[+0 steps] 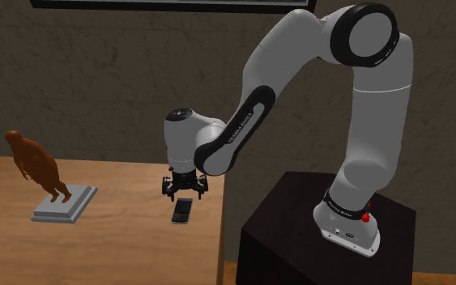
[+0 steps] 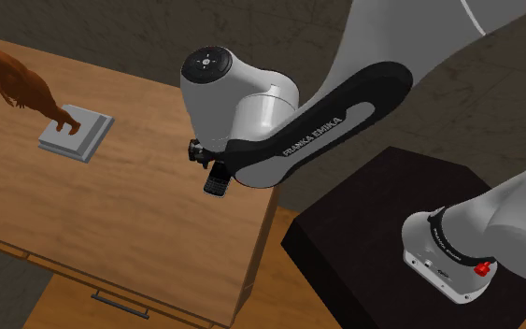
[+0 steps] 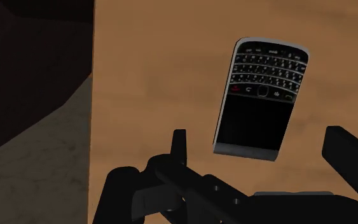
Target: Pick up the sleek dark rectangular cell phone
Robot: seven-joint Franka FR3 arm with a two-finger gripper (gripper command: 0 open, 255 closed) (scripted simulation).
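Note:
The cell phone (image 1: pixel 182 212) is a dark rectangle with a silver rim, a black screen and a small keypad. It lies flat on the wooden table (image 1: pixel 112 243), close to the edge nearest the stand. My gripper (image 1: pixel 184 189) hangs just above it, pointing down. In the wrist view the phone (image 3: pixel 259 98) lies ahead of the open gripper (image 3: pixel 264 153), whose fingers (image 3: pixel 179 145) stand apart and do not touch it. In the second exterior view the phone (image 2: pixel 217 179) pokes out from under the white hand, on the table (image 2: pixel 111 215).
A brown figure (image 1: pixel 38 162) on a grey slab base (image 1: pixel 64 206) stands at the shoulder view's left; the figure (image 2: pixel 16 79) is well apart from the phone. The table edge (image 1: pixel 221 235) drops to the floor beside the black stand (image 1: pixel 299 235).

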